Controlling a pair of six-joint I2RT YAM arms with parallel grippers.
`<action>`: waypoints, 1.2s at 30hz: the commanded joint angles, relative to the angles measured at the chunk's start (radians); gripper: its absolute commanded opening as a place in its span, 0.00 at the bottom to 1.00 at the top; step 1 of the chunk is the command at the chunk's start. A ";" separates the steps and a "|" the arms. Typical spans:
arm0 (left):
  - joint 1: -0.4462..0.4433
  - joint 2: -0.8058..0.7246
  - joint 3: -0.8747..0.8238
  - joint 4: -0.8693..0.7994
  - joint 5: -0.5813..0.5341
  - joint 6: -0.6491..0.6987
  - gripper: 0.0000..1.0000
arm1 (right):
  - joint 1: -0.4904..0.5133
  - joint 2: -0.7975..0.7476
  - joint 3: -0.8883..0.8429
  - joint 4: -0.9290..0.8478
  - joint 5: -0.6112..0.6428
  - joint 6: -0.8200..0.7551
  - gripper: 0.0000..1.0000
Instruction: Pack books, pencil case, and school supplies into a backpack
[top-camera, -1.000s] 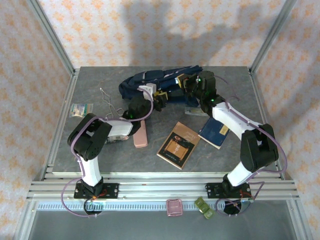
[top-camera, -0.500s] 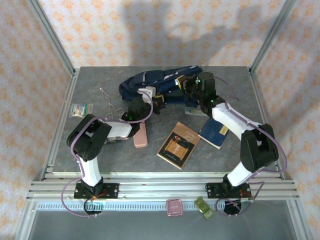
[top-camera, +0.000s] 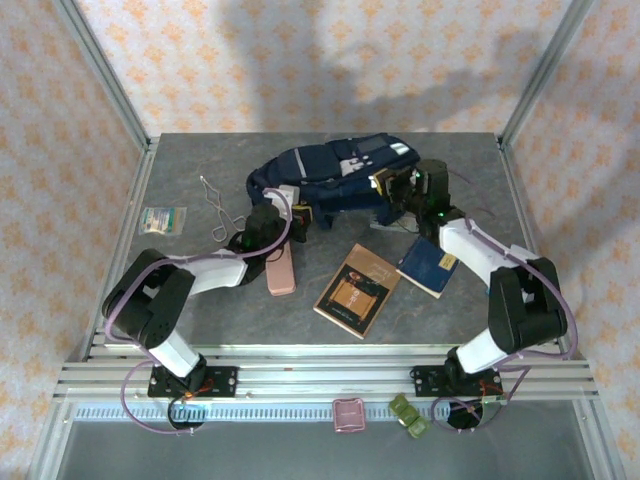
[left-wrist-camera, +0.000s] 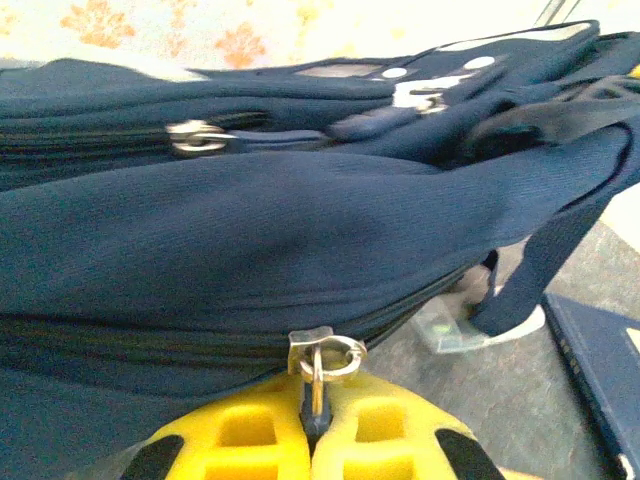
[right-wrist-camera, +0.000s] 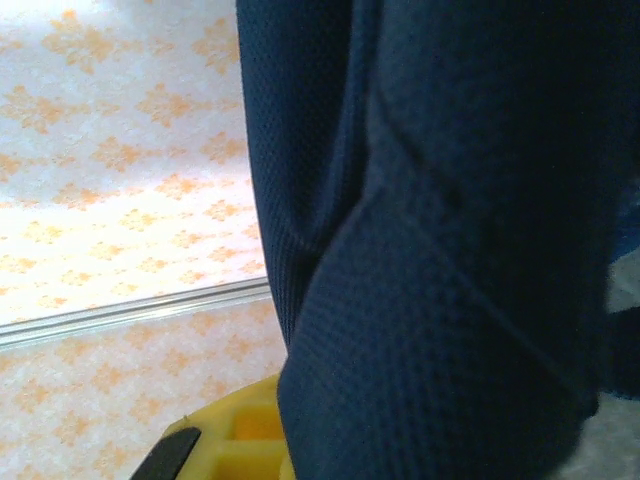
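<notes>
Left end effector (left-wrist-camera: 313, 430): fingers together, clamped on the silver metal zipper pull (left-wrist-camera: 325, 352) of the navy blue grey-striped backpack (top-camera: 330, 170), which lies far-centre on the grey table (top-camera: 200, 290). Right end effector (top-camera: 396, 186) is at the backpack's right end. Fabric covers its fingers, so I can't tell its state. Brown-covered book (top-camera: 358, 290), dark blue book (top-camera: 430, 265) and pink oblong pencil case (top-camera: 281, 272) lie on the table in front.

backpack (left-wrist-camera: 300, 230) was navy woven cloth, matt, finely ribbed | zip pull (left-wrist-camera: 322, 360) was bright metal, shiny | left gripper (left-wrist-camera: 312, 435) — yellow plastic, dull, moulded | table (top-camera: 180, 290) looked grey, mottled, matt — stone-like
</notes>
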 joint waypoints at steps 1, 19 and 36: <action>0.014 -0.069 -0.024 -0.163 -0.081 0.023 0.00 | -0.089 -0.013 -0.030 0.028 0.056 -0.111 0.00; -0.169 0.021 0.230 -0.421 -0.109 0.003 0.00 | -0.194 0.207 0.232 -0.424 0.002 -0.390 0.62; -0.312 0.110 0.370 -0.532 -0.133 0.048 0.00 | 0.066 -0.072 -0.177 -0.061 -0.095 -0.088 0.73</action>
